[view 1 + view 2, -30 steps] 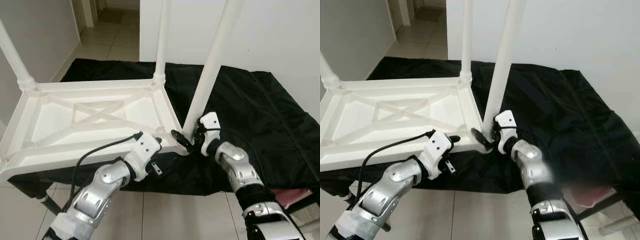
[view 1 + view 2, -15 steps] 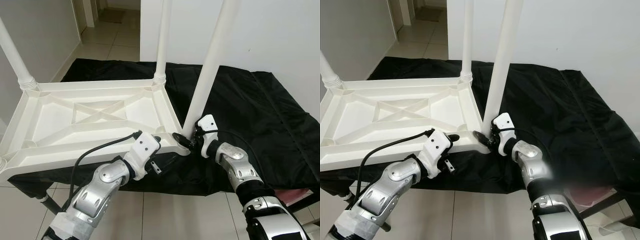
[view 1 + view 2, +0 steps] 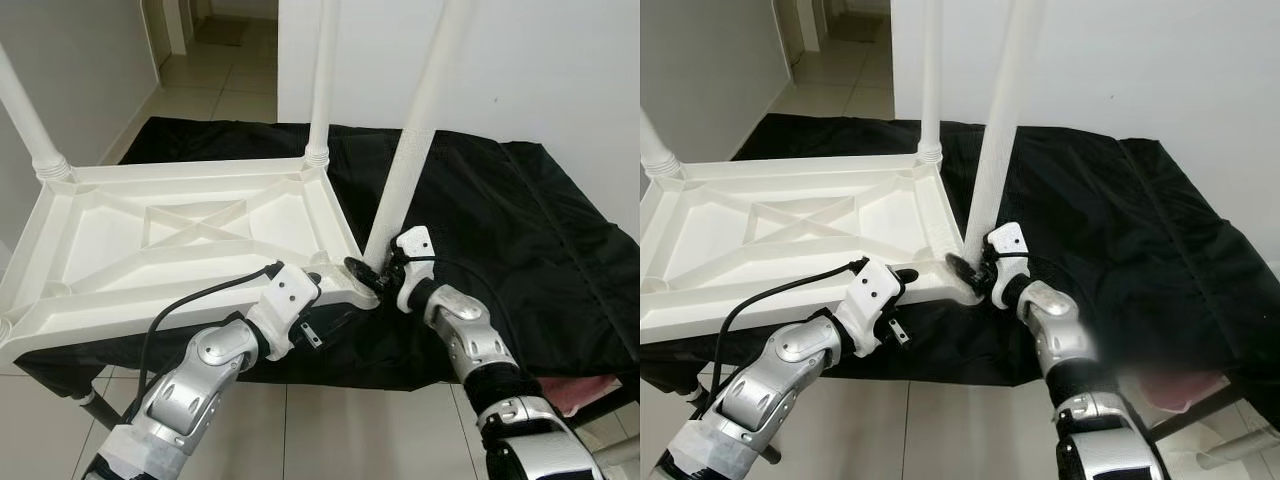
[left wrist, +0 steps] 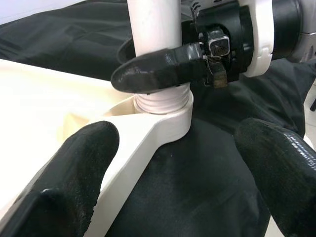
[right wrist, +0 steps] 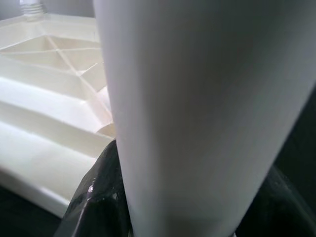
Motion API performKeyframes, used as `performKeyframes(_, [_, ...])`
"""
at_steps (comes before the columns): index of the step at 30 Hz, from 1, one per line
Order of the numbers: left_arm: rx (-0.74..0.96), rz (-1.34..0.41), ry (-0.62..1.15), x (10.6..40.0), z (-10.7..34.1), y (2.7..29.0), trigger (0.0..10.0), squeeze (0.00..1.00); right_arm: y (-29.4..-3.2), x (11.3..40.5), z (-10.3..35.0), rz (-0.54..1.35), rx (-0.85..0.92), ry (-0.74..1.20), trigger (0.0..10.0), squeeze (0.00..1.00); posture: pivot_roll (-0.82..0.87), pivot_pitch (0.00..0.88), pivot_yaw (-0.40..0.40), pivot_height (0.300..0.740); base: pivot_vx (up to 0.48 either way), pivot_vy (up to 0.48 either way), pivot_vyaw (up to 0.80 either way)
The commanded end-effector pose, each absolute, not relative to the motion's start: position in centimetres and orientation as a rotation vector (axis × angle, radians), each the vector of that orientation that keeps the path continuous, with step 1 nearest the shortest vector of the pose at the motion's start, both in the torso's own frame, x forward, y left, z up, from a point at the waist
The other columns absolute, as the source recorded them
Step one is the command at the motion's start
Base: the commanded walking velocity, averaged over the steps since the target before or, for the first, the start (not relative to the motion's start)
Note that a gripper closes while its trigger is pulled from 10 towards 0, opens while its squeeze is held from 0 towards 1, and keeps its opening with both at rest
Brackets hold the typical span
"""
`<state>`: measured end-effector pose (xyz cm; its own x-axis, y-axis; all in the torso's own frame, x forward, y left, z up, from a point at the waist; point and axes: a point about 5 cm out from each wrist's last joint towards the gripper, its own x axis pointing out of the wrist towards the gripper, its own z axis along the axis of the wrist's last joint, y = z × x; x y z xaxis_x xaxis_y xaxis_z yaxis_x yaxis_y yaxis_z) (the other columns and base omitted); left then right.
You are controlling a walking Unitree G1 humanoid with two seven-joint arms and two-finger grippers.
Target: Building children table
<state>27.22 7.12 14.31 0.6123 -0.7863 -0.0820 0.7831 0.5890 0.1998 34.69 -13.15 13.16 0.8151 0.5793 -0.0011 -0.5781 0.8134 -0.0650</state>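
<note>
The right pincer (image 3: 372, 272) is clamping the white table leg (image 3: 405, 175) just above its corner socket in the upturned children's table (image 3: 180, 235). The left pincer (image 4: 173, 163) is hovering spread-fingered beside that corner, touching nothing.

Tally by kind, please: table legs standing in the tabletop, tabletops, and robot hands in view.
White table legs: 3 (near leg, far leg, left leg)
Upturned white tabletop: 1
Robot hands: 2 (left hand, right hand)
Total: 6
</note>
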Motion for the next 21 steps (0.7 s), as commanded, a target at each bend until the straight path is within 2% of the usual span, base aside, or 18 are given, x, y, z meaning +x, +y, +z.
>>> performKeyframes(1, [0.233,-0.960,-0.007,26.9,14.3,7.1,10.0,0.00,-12.9,34.6,13.7,0.556,-0.033,-0.034,10.0,0.00,0.04,0.031,-0.053,0.740,0.000,0.000,0.00])
performKeyframes(10, [0.232,-0.961,-0.005,26.9,14.2,7.2,10.0,0.00,-11.9,33.7,13.7,0.365,0.044,-0.015,10.0,0.00,0.04,0.028,-0.044,0.740,0.000,0.000,0.00])
performKeyframes(13, [0.237,-0.964,-0.005,27.0,14.2,7.2,10.0,0.00,-11.7,33.1,12.8,0.219,0.057,0.011,10.0,0.00,0.04,0.027,-0.046,0.740,0.000,0.000,0.00])
performKeyframes(15, [0.237,-0.964,-0.005,27.0,14.2,7.2,10.0,0.00,-11.7,33.1,12.8,0.219,0.057,0.011,10.0,0.00,0.04,0.027,-0.046,0.740,0.000,0.000,0.00])
performKeyframes(17, [0.240,-0.965,-0.006,27.0,14.3,7.1,10.0,0.00,-11.8,32.6,12.3,0.043,0.068,0.029,10.0,0.00,0.04,0.026,-0.050,0.740,0.000,0.000,0.00])
performKeyframes(21, [0.238,-0.965,-0.006,27.0,14.3,7.1,10.0,0.00,-11.6,32.3,12.1,-0.032,0.097,0.039,10.0,0.00,0.04,0.026,-0.055,0.740,0.000,0.000,0.00])
